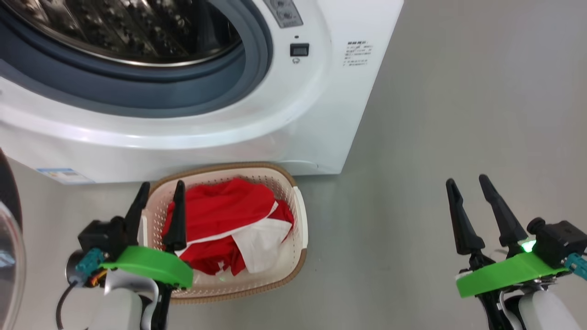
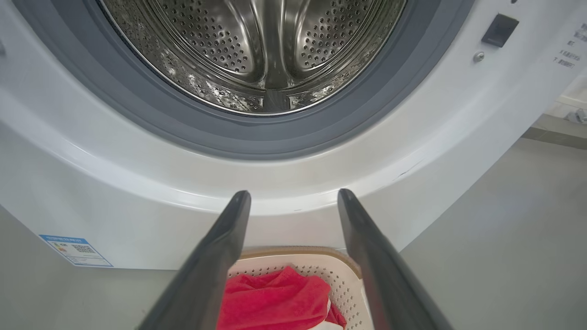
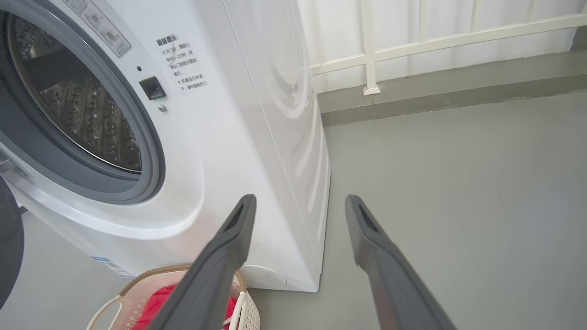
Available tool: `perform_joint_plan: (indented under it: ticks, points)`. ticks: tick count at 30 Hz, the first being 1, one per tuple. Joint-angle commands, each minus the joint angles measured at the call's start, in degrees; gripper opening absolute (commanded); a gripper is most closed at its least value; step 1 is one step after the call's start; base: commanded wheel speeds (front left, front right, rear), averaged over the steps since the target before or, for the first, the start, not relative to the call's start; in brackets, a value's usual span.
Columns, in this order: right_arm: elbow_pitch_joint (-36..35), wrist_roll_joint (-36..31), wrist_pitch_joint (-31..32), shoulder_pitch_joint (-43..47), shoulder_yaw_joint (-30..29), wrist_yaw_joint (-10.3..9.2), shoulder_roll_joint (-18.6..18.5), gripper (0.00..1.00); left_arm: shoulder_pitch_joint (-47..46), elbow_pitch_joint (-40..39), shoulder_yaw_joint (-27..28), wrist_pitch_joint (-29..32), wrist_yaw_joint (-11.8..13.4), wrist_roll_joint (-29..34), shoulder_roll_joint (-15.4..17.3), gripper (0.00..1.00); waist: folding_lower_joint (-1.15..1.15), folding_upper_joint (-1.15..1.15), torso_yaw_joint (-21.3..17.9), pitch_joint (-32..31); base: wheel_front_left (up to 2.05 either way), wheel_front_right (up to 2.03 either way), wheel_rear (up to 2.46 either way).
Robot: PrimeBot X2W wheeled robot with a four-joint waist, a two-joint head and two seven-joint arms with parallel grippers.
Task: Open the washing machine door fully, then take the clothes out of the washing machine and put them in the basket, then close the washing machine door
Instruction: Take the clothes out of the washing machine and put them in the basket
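The red and white clothes (image 1: 220, 215) lie heaped in the cream basket (image 1: 300, 229), which stands on the floor against the front of the white washing machine (image 1: 293, 114). The steel drum (image 2: 257, 46) is open, and nothing shows in the part I see. The washing machine door (image 1: 8, 238) is swung out at the far left edge. My left gripper (image 1: 163, 184) hangs open over the basket's left side, holding nothing. My right gripper (image 1: 466, 179) stands open over bare floor to the right. The left wrist view shows the clothes (image 2: 275, 298) between the open left gripper's (image 2: 294, 195) fingers.
Grey floor (image 1: 458, 91) spreads to the right of the machine. A white railing and low kerb (image 3: 412, 96) run behind it. A blue sticker (image 1: 62, 174) marks the machine's lower front. The door's black rim (image 3: 9, 238) juts out on the left.
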Motion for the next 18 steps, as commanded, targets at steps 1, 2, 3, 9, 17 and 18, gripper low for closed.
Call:
perform_joint_plan:
  ticks: [1,2,3,9,17,18]
  points:
    - [-1.04,0.15,-0.36,0.97,0.96,0.02,-0.54,1.0,1.48,-1.9,1.77,-0.28,-0.3,0.47,1.56,1.0,0.0,0.0,0.15,-2.09,0.0,0.0,0.0]
    - [-0.97,0.16,-0.36,1.33,0.91,0.02,-0.57,1.0,2.03,-2.3,1.81,-0.28,-0.3,0.58,1.56,1.0,0.0,0.0,0.21,-2.62,0.0,0.0,0.0]
    - [-0.91,0.18,-0.36,1.69,0.85,0.02,-0.61,1.0,2.55,-2.76,1.9,-0.28,-0.3,0.66,1.56,1.0,0.0,0.0,0.27,-3.1,0.0,0.0,0.0]
    - [-0.9,0.13,-0.36,3.54,0.34,0.02,-0.75,1.0,5.42,-6.18,2.21,-0.28,-0.3,2.0,1.56,1.0,0.0,0.0,0.71,-5.39,0.0,0.0,0.0]
    - [-0.92,0.2,-0.36,5.63,-0.67,0.02,-0.85,1.0,8.77,-10.2,2.69,-0.28,-0.3,3.16,1.56,1.0,0.0,0.0,1.61,-7.5,0.0,0.0,0.0]
    - [-0.91,0.18,-0.36,5.92,-0.66,0.02,-0.85,1.0,9.31,-10.59,2.79,-0.28,-0.3,3.24,1.56,1.0,0.0,0.0,1.66,-7.85,0.0,0.0,0.0]
